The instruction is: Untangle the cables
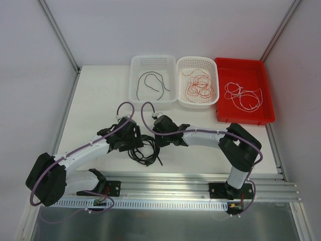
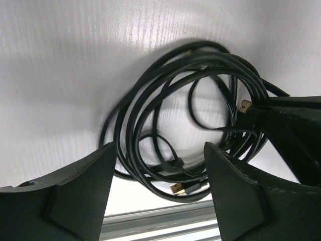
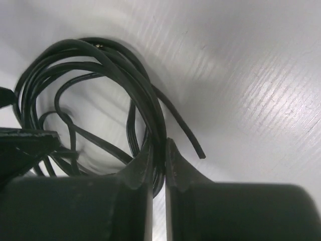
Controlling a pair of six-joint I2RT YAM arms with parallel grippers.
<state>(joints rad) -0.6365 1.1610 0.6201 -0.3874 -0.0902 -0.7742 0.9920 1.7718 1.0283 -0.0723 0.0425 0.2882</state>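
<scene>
A tangled bundle of black cables (image 1: pixel 144 152) lies on the white table between my two grippers. In the left wrist view the black cables (image 2: pixel 150 115) loop in several coils with gold-tipped plugs (image 2: pixel 176 189). My left gripper (image 2: pixel 158 193) is open just above the bundle's left edge. My right gripper (image 3: pixel 159 158) is shut on strands of the black cables (image 3: pixel 100 55); a loose end (image 3: pixel 200 154) sticks out to the right. A black cable (image 1: pixel 153 83), orange-red cables (image 1: pixel 199 86) and white cables (image 1: pixel 243 96) lie in the far containers.
Along the far edge stand a white basket (image 1: pixel 136 90), a second white basket (image 1: pixel 181 98) and a red tray (image 1: pixel 268 108). An aluminium rail (image 1: pixel 165 188) runs along the near edge. Side walls close in the table on both sides.
</scene>
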